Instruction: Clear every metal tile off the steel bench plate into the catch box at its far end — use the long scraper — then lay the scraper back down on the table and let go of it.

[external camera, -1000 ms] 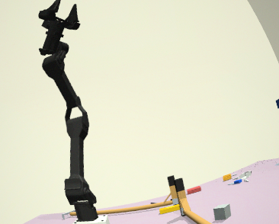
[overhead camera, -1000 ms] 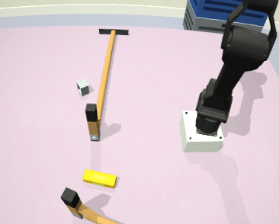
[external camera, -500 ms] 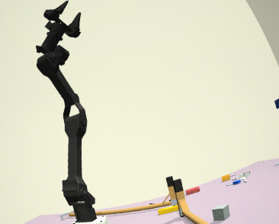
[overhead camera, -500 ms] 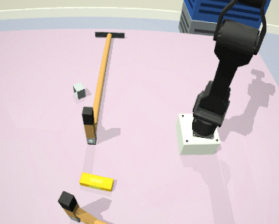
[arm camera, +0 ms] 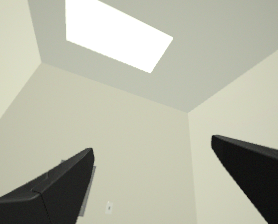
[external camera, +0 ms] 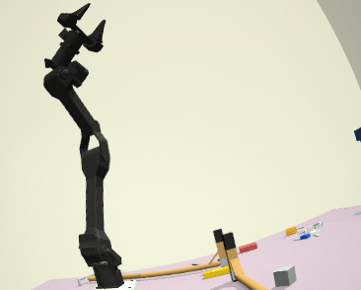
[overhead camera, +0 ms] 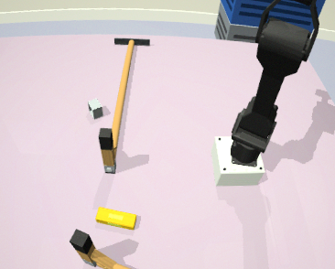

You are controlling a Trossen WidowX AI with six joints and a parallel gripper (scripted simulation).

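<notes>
My gripper (external camera: 97,13) (arm camera: 152,143) is open and empty, raised high above the table and pointing upward. It is out of frame in the top view. A long wooden-handled tool with a dark crossbar head, which looks like the scraper (overhead camera: 123,91), lies on the table left of the arm base in the top view. A long wooden handle (external camera: 158,273) also lies low in the exterior view; I cannot tell surely whether it is the same tool. My gripper is far from both. I cannot make out the steel plate, metal tiles or catch box.
Two black-and-wood hammer-like heads (overhead camera: 106,138) (overhead camera: 81,240) stand up from the table (overhead camera: 174,91). A grey block (overhead camera: 95,108) (external camera: 284,276), a yellow block (overhead camera: 115,218) (external camera: 216,272) and a red block (external camera: 248,248) lie about. A blue slotted box (overhead camera: 243,14) is beyond the table.
</notes>
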